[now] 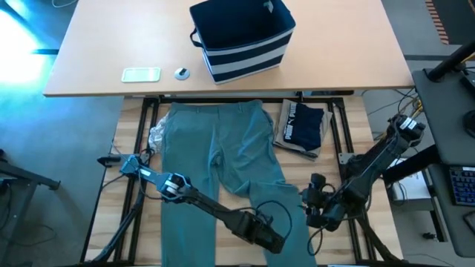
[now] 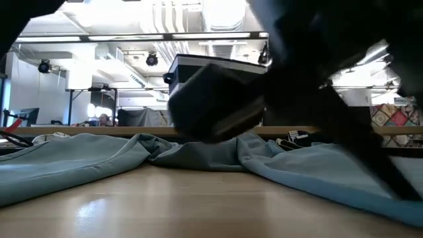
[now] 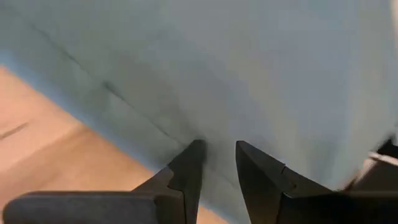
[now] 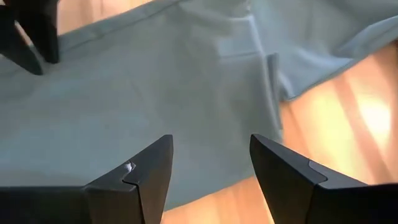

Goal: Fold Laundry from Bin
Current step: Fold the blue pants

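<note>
The teal-green trousers (image 1: 223, 163) lie spread flat on the table, waist toward the far edge and legs toward the near edge. My left gripper (image 1: 271, 236) is low over the right leg near the near edge. Its fingers are a narrow gap apart, tips at the cloth (image 3: 217, 152). My right gripper (image 1: 315, 211) is open at that leg's right edge, above the cloth (image 4: 211, 149). A navy garment with white print (image 1: 303, 126) lies right of the waist, and a grey-white patterned one (image 1: 157, 135) lies left of it. The bin (image 1: 243, 37) stands on the far table. My left gripper's fingertips (image 3: 193, 155) come slanting down onto the flat cloth of the trouser leg (image 3: 211, 134), where a crease runs in between them. I cannot tell whether they touch the cloth or have any of it between them.
Bare wooden table shows beside the legs (image 4: 336, 124) and between them. A small flat pale object (image 1: 141, 74) and a small round one (image 1: 182, 73) lie on the far table, left of the bin. Cables and a desk stand at the right (image 1: 445, 148).
</note>
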Robot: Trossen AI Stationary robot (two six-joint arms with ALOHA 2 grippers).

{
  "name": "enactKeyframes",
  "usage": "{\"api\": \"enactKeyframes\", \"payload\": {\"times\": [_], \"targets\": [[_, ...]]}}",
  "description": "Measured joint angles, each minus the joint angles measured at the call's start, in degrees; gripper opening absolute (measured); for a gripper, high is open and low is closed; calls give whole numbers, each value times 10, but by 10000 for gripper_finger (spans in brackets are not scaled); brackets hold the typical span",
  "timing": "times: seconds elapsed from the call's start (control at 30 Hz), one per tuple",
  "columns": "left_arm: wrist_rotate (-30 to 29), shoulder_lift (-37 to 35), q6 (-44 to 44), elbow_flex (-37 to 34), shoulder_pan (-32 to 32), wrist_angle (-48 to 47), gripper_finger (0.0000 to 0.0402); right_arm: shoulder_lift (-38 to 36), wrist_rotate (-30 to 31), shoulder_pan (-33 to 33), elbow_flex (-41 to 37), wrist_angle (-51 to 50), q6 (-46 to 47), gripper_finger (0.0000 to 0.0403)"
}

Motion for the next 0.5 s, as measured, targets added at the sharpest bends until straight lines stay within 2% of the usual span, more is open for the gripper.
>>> {"api": "enactKeyframes", "payload": {"times": [0.1,0.23,0.4,0.5], "targets": [[3,7,15,2,1,1,70,22,-14,0,3,21,-13,210],[13,17,48,3,11,2,10,38,-23,0,15,19,-44,210],[13,19,108,3,54,-2,1,23,-21,0,58,-56,-69,210],[-23,4,150,0,90,-9,1,5,-13,3,95,-131,-64,210]]}}
